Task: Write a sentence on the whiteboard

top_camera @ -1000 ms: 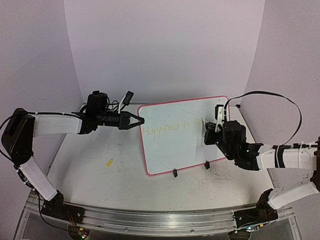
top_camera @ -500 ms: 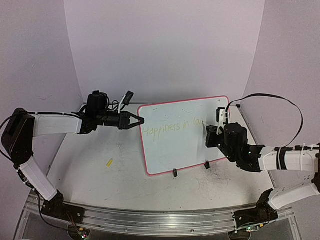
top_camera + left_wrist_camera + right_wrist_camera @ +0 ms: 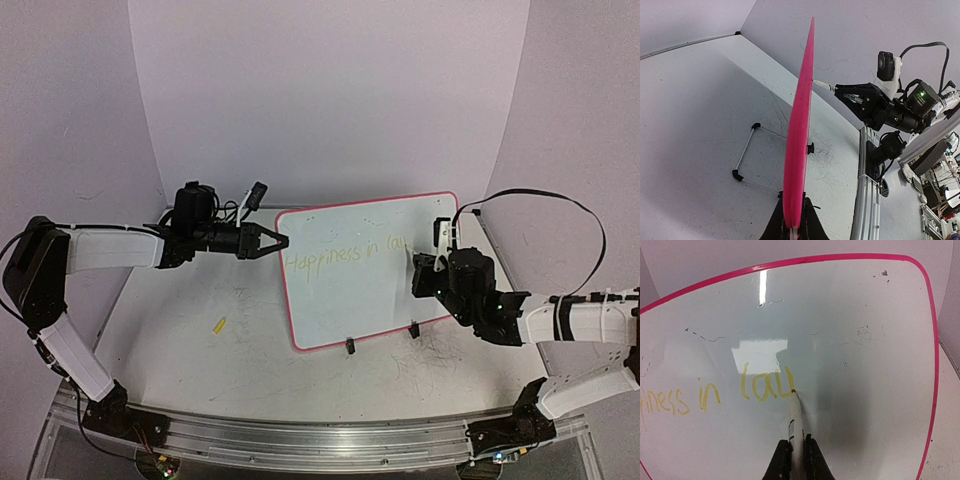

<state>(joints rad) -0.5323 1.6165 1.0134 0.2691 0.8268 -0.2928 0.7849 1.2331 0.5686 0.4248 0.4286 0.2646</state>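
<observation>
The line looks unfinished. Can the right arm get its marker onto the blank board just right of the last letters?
Probably yes: the marker in the right tool has its tip at the end of the sentence, the whiteboard beyond is blank, and the left tool grips the opposite edge.

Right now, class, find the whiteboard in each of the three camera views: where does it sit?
Top external: the whiteboard stands right of centre, face visible, between the arms.
Left wrist: edge-on, a pink strip up the middle, clamped in the left fingers.
Right wrist: its face fills the picture, the sentence at left.
Shared landmark: the right fingers holding the marker, tip on the board.
</observation>
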